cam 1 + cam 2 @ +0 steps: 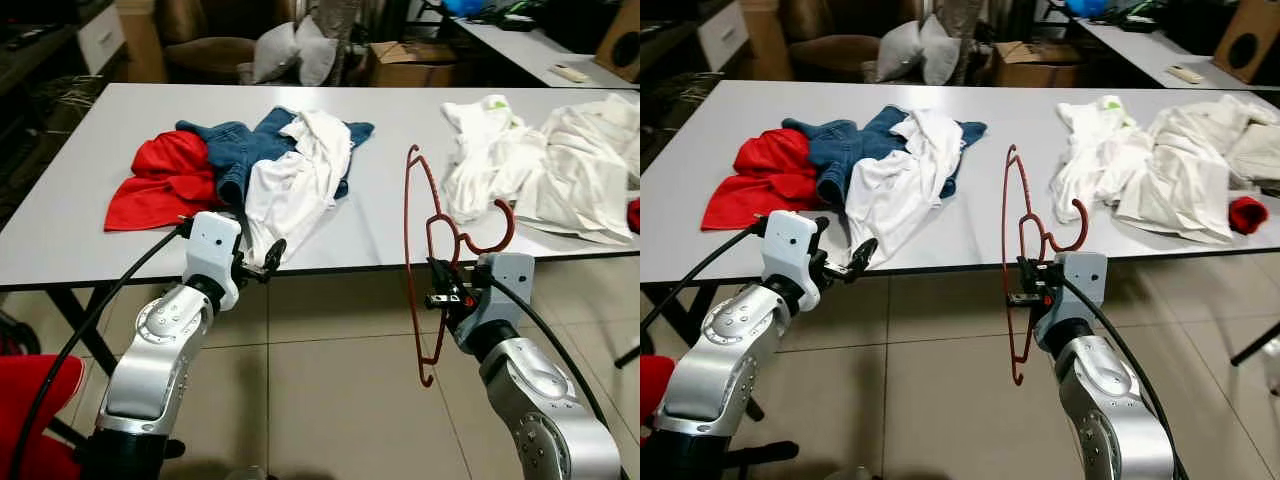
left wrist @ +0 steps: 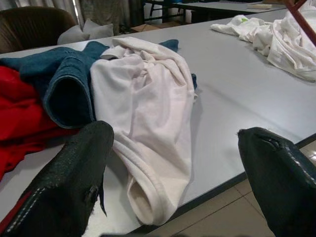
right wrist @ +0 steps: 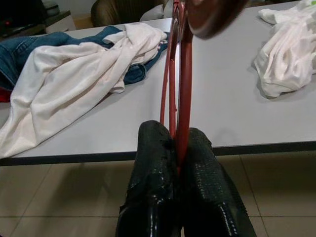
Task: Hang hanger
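so closest to the camera are the two silver arms, both held out in front of the counter edge over the tile floor [image 1: 330, 380]. the right gripper [image 1: 441, 292] has its fingers [image 3: 158, 163] clenched on the thin wire of a red hanger [image 1: 418, 250], pinching it about midway up the frame. the hanger stands roughly upright, long axis running up and down, hook [image 1: 497, 232] curling out toward the robot's right, bottom end dangling below the fingers toward the floor. so the thing is already in hand on the right side, nothing to reach for there.

the left gripper [image 1: 262, 262] sits at the near edge of the counter [image 1: 400, 130] with its fingers [image 2: 69, 182] spread wide apart, holding nothing. just past them lies a white shirt [image 1: 295, 185], its end drooping over the counter edge, and it's on top of some jeans [image 1: 230, 145] with a red garment [image 1: 165, 180] beside that. the left arm is clearly the nearer one to that pile, the hanger is well off to its right.

further back on the right is a heap of white clothes [image 1: 560, 165]. beyond the counter there's a brown chair with pillows [image 1: 295, 50].

what i can't find is any rail or rod to hang it on. my guess is a shirt goes on the hanger first, but that's just a guess.
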`<state>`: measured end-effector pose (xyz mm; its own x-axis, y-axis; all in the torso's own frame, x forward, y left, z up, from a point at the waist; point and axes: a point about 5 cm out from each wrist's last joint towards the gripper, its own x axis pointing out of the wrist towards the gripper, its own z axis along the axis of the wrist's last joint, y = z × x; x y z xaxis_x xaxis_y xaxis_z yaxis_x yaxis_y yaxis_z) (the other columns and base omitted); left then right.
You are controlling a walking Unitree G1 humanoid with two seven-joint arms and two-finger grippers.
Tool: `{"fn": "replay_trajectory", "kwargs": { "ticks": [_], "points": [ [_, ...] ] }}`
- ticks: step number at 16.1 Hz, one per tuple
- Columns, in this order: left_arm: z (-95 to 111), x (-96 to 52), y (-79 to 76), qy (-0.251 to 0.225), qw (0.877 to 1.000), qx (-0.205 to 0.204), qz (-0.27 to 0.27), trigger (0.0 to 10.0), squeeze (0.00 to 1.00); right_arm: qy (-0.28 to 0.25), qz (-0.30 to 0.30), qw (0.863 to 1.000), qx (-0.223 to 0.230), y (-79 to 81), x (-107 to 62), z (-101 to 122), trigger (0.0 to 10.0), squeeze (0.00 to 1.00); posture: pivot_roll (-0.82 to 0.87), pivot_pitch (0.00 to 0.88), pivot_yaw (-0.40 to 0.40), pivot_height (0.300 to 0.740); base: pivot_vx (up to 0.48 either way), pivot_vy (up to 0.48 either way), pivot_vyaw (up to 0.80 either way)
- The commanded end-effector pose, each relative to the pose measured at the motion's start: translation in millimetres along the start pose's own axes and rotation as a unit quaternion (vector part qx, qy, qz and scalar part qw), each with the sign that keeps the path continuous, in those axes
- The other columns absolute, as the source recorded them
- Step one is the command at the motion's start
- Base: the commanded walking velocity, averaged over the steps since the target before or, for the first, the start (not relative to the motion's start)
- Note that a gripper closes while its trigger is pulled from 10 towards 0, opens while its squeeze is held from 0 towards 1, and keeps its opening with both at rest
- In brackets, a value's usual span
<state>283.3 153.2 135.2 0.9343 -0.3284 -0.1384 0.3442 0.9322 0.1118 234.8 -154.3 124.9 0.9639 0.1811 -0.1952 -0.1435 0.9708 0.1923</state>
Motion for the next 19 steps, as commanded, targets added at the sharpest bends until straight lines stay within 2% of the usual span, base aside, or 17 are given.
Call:
{"fn": "replay_trajectory", "kwargs": {
  "ticks": [1,2,5,10,14,15,17,19],
  "points": [
    [-2.1,1.0,-0.7,0.003,1.0,-0.001,0.002,10.0,1.0,-0.01,-0.002,1.0,0.002,-2.2,0.7,4.0,10.0,0.0,-0.02,0.0,-0.018,0.74,0.0,0.0,0.0],
    [-2.7,0.6,-1.6,0.003,1.0,-0.002,0.002,10.0,1.0,-0.006,0.003,1.0,-0.018,-2.1,0.7,2.8,10.0,0.0,-0.02,0.0,-0.023,0.74,0.251,0.0,0.0],
    [-3.7,0.6,-1.7,0.003,1.0,-0.002,0.005,10.0,1.0,0.002,-0.003,1.0,-0.031,-2.0,2.1,2.0,10.0,0.0,-0.02,0.0,-0.029,0.74,0.31,0.0,0.0],
    [-5.3,0.0,-2.3,0.005,1.0,-0.005,0.005,10.0,1.0,-0.003,0.0,1.0,-0.003,-0.6,2.5,2.3,10.0,0.0,-0.01,0.0,-0.035,0.74,0.347,0.0,0.0],
    [-6.3,-0.8,-2.0,0.007,1.0,-0.003,0.004,10.0,1.0,0.013,0.018,0.998,-0.061,3.9,3.3,-0.7,10.0,0.0,-0.01,0.0,-0.033,0.74,0.368,0.0,0.16],
    [-6.4,-1.1,-1.8,0.007,1.0,-0.002,0.003,10.0,1.0,0.01,0.019,0.998,-0.055,4.3,3.5,-0.8,10.0,0.0,-0.01,0.0,-0.033,0.74,0.371,0.0,0.66],
    [-6.1,-5.3,-1.9,0.0,1.0,-0.004,-0.003,10.0,1.0,0.002,0.002,1.0,-0.012,1.4,2.5,-0.4,10.0,0.0,-0.01,0.0,-0.029,0.74,0.182,0.0,0.0],
    [-8.7,-9.7,-1.7,0.007,1.0,-0.003,-0.009,10.0,1.0,0.002,0.003,1.0,-0.019,0.9,1.9,-0.6,10.0,0.0,-0.01,0.0,-0.026,0.74,0.0,0.0,0.0]
  ]
}}
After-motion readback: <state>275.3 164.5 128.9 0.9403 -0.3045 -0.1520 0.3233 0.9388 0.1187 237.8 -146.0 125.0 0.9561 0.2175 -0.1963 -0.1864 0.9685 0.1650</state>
